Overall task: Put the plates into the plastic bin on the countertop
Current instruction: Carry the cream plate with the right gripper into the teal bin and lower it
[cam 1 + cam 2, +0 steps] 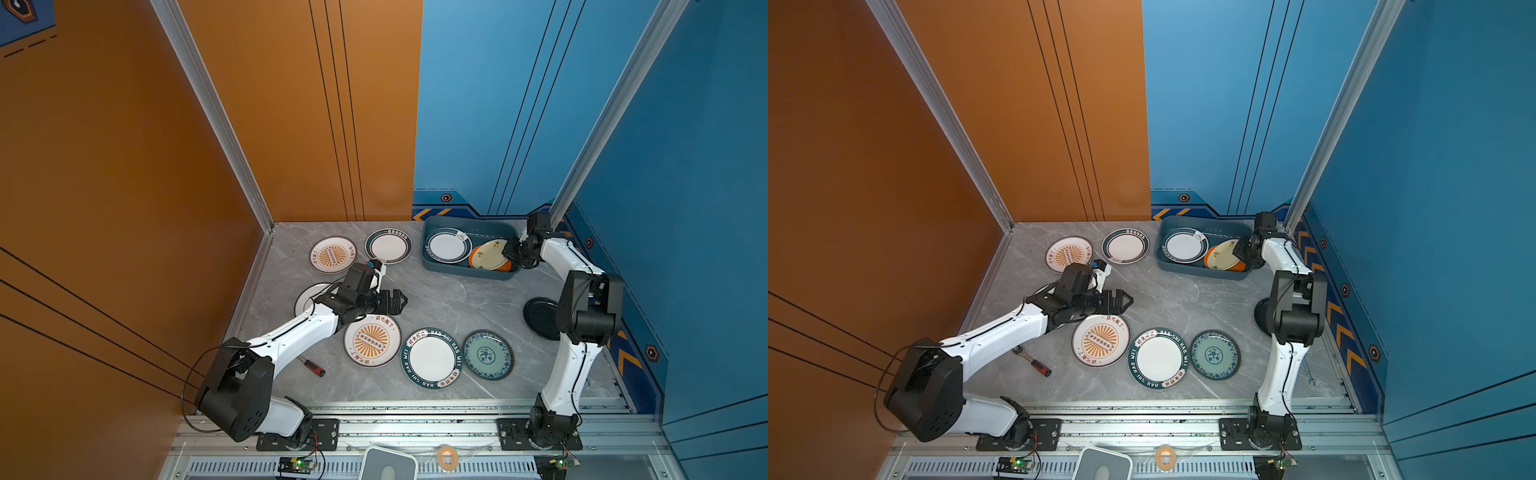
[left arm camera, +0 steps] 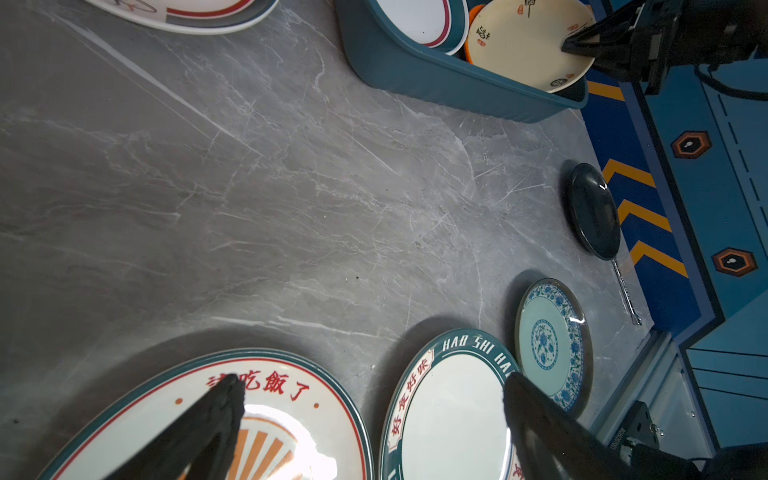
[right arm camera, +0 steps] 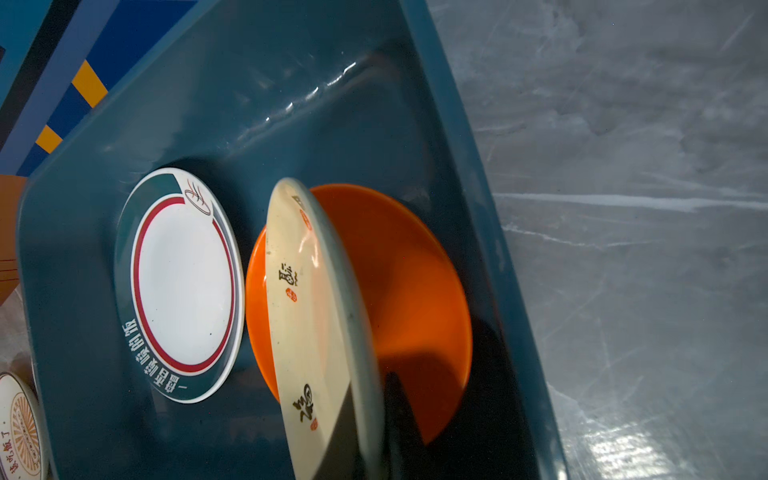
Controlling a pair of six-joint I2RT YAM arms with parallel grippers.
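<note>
Plate delivery under way: right gripper point(image 1: 509, 249), jaws clamped on the tilted cream plate point(image 3: 307, 316), holds it over the orange plate point(image 3: 399, 270) inside the plastic bin point(image 1: 465, 272) — best lowered flat before release. Left gripper point(image 1: 399, 301) hovers, jaws apart, by a sunburst plate point(image 1: 372, 340) on the countertop point(image 1: 449, 299).

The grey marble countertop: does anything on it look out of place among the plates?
Yes. A screwdriver with an orange-red handle lies on the grey marble countertop beside the left arm, near an orange-sunburst white plate. It is a tool, not a dish.
</note>
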